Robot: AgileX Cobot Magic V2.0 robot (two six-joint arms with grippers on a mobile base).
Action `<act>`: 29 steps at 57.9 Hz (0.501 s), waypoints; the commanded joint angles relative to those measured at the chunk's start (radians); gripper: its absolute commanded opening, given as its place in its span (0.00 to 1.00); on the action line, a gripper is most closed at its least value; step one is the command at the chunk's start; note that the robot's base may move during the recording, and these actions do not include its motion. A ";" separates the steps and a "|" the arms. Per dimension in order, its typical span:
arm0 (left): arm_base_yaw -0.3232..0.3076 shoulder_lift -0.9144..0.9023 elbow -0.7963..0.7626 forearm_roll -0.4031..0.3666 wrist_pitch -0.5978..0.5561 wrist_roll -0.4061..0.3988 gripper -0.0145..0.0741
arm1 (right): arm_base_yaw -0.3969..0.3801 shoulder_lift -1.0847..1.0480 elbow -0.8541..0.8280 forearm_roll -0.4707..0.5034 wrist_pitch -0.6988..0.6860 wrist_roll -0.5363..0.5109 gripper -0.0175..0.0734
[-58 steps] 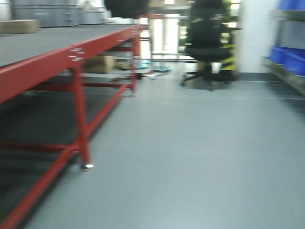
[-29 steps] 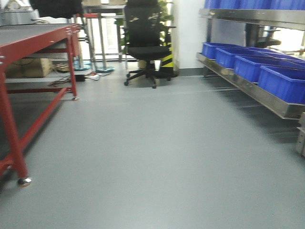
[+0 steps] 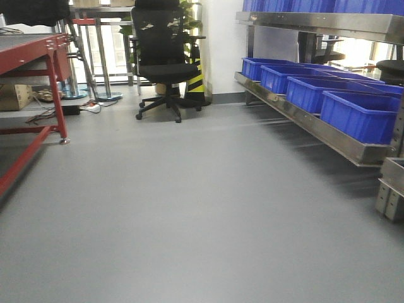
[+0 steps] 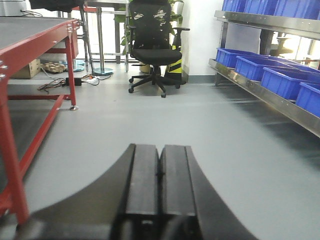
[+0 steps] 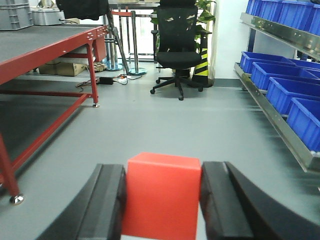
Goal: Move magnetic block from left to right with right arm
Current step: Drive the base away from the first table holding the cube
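Observation:
The magnetic block [image 5: 162, 195], a plain matte red cube, fills the gap between the black fingers of my right gripper [image 5: 164, 172], which is shut on it and carries it above the grey floor. In the left wrist view my left gripper [image 4: 160, 152] is shut, its two black pads pressed together with nothing between them. Neither gripper nor the block shows in the front-facing view.
A red-framed table [image 3: 38, 53] stands at the left, also seen as the table [image 5: 55, 47] with cardboard boxes [image 5: 62, 68] under it. A black office chair [image 3: 163, 63] is ahead. A metal shelf with blue bins [image 3: 328, 101] runs along the right. Grey floor [image 3: 189, 208] lies between.
The front-facing view has swung to the right: the red table slid off to the left edge, the chair moved left, and the shelf of blue bins came into view.

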 commanded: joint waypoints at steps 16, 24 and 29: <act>-0.009 -0.014 0.008 -0.005 -0.083 -0.007 0.02 | -0.003 0.012 -0.026 -0.001 -0.090 -0.010 0.42; -0.009 -0.014 0.008 -0.005 -0.083 -0.007 0.02 | -0.003 0.012 -0.026 -0.001 -0.090 -0.010 0.42; -0.009 -0.014 0.008 -0.005 -0.083 -0.007 0.02 | -0.003 0.012 -0.026 -0.001 -0.090 -0.010 0.42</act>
